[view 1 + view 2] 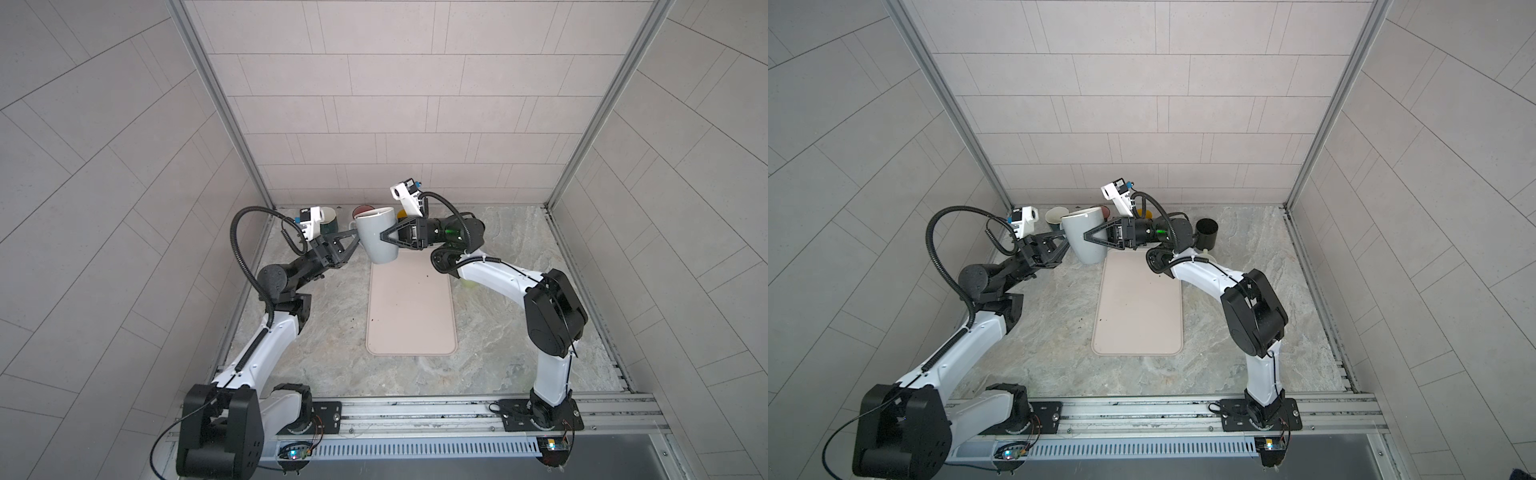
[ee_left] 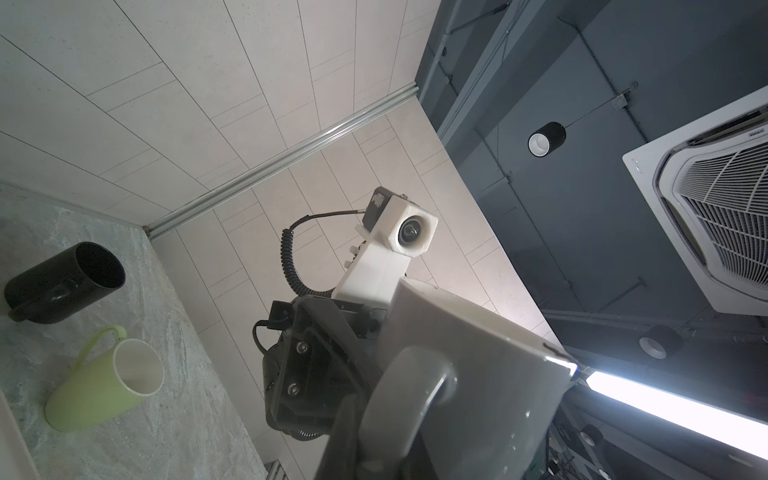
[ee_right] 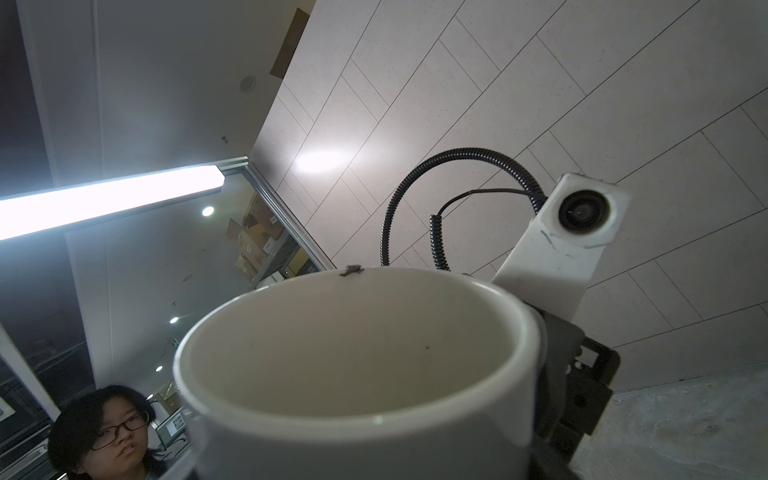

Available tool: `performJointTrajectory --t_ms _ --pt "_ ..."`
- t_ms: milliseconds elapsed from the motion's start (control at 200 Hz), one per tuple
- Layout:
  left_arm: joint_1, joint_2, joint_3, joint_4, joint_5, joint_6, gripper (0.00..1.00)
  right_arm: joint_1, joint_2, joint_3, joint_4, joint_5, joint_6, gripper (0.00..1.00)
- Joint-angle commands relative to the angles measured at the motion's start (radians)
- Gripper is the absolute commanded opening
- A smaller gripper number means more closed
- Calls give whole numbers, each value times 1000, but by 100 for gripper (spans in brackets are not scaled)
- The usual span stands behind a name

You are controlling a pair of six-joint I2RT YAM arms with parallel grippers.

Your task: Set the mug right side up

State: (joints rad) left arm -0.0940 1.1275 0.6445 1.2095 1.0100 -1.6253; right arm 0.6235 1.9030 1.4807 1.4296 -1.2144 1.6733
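A grey mug (image 1: 376, 239) (image 1: 1086, 237) hangs in the air over the far end of the beige mat (image 1: 409, 316), mouth upward and slightly tilted. My right gripper (image 1: 384, 239) (image 1: 1089, 237) clasps its body from the right side. My left gripper (image 1: 356, 244) (image 1: 1065, 242) comes in from the left and is shut on the mug's handle (image 2: 415, 395). In the right wrist view the mug's pale inside (image 3: 357, 365) fills the lower frame and hides the jaws.
Along the back wall stand a dark green mug (image 1: 330, 222), a maroon mug (image 1: 360, 211) and a yellow one (image 1: 401, 215). A black mug (image 1: 1207, 232) (image 2: 62, 282) and a light green mug (image 2: 104, 378) sit at the back right.
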Motion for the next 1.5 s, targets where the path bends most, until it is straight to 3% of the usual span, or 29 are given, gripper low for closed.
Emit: performJointTrajectory --t_ms 0,180,260,475,1496 --pt "-17 -41 7 113 53 26 0 9 10 -10 -5 20 58 0" --pt "-16 -62 8 112 41 29 0 -17 2 -36 -3 31 59 0" --pt "-16 -64 7 112 36 30 0 -29 -4 -49 -4 34 57 11" --pt "-16 -55 13 113 27 24 0 -38 -7 -67 -3 29 56 27" --pt "-15 -22 43 110 33 17 0 -119 -25 -221 -4 8 39 58"
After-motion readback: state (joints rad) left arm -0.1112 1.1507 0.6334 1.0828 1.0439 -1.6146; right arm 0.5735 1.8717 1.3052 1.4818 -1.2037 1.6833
